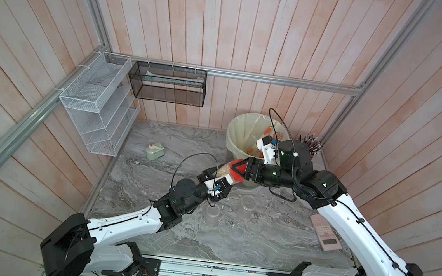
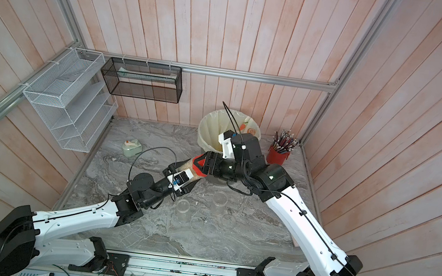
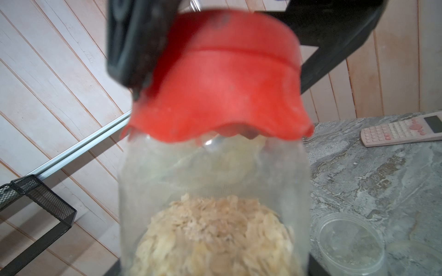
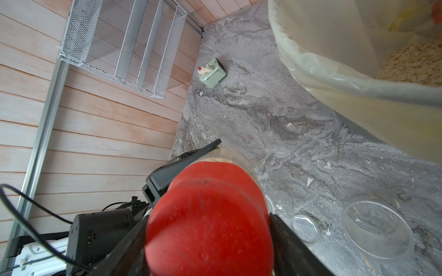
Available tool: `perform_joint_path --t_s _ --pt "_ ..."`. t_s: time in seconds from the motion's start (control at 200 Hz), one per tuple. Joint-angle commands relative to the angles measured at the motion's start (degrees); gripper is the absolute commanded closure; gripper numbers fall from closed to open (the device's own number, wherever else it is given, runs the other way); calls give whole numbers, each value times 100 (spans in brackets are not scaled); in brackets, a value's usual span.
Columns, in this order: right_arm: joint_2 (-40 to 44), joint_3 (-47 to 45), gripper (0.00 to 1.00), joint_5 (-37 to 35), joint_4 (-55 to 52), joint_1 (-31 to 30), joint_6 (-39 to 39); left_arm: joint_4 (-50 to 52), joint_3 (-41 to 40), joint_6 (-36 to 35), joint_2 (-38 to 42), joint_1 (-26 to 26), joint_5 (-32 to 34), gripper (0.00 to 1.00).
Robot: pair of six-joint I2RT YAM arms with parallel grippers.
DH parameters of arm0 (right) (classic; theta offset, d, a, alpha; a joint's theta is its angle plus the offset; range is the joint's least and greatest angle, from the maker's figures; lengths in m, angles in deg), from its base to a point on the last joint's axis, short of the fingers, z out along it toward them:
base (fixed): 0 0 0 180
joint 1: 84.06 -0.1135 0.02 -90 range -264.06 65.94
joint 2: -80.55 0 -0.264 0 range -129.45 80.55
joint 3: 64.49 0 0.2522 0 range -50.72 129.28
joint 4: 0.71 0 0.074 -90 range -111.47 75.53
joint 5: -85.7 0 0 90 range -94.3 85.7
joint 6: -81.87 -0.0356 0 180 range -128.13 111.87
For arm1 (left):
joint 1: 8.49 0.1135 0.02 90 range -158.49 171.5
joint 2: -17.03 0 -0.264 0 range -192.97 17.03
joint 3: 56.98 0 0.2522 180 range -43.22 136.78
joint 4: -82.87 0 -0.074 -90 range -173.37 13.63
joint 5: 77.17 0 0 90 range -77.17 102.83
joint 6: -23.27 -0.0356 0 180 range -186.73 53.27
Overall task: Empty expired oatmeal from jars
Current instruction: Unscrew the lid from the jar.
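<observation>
Jar, oatmeal inside | hanging tilted above tabletop centre, beside bin | left fingers pinching jar body, right fingers pinching lid | advice for unscrewing: keeping jar steady, lid end raised.

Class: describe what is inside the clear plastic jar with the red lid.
The clear plastic cylindrical jar holds pale beige oatmeal flakes, not filling it. The red screw lid covers the neck, so anything there is hidden.
</observation>
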Motion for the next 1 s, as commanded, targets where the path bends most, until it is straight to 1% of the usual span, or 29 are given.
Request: perform_joint_path --t_s 0.0,0.105,0.16,0.205,0.245,0.325,0.355,0.465,0.545,0.595,0.68,0.75,0.925,0.995 --pt "-86 157 35 4 -188 -40 137 -265 63 -88 41 -19 103 77" --pt "-177 241 47 91 -267 -100 423 -163 72 58 83 -14 -56 80" --pt "-289 486 55 4 -452 -148 871 70 134 263 129 20 -352 80" --pt "-362 672 56 -166 -627 -185 1338 275 192 479 172 64 -682 81" --pt "-379 769 57 -96 -602 -191 1794 299 179 663 216 79 -930 82" --pt "-282 641 62 -244 -332 -199 2247 224 141 1125 288 162 -1462 82" --pt "-258 555 62 -159 -179 -199 2443 225 136 1284 313 194 -1659 83" --pt "-308 378 62 488 44 -190 3374 145 86 1760 402 309 -2330 83" --pt "-448 470 63 996 -222 -187 4124 284 143 1901 439 367 -2743 83" --pt "-524 576 62 1143 -478 -188 4583 374 180 1929 443 393 -2907 83" --pt "-637 748 62 964 -771 -166 5120 437 210 1932 461 429 -2995 83" --pt "-664 809 58 862 -866 -85 5499 443 172 1933 489 465 -3019 84" --pt "-344 414 49 944 -312 29 6240 426 76 1934 560 534 -2993 85" --pt "-304 347 46 1049 -172 117 6383 424 55 1936 582 535 -2975 86"
